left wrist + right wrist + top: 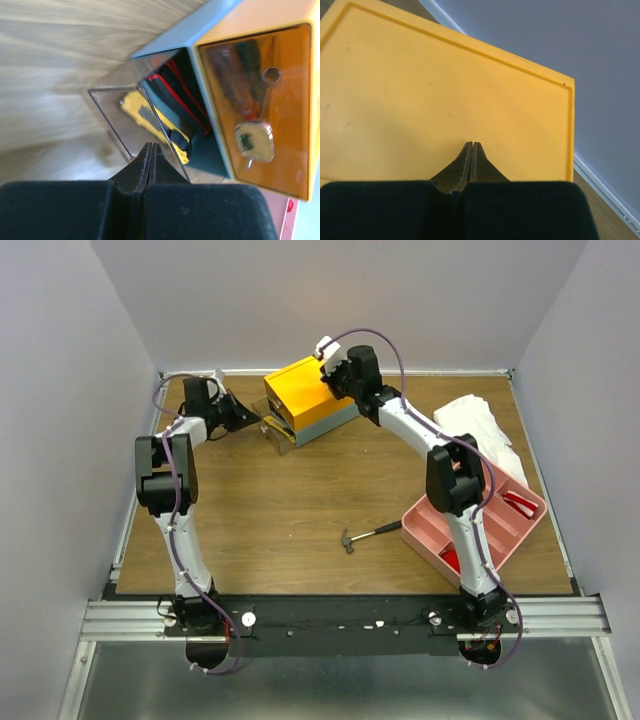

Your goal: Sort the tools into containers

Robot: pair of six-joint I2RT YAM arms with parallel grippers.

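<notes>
Claws both closed and empty, we see the left claw (151, 146) at the open drawer (107, 120), knife (142, 116) inside, right claw (471, 144) over the box (420, 90).

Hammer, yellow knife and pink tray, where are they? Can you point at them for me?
mini hammer (375, 531): top view, the middle of its handle.
yellow utility knife (144, 115): left wrist view, its yellow body, inside the clear drawer.
pink tray (428, 552): top view, its near left wall.
</notes>
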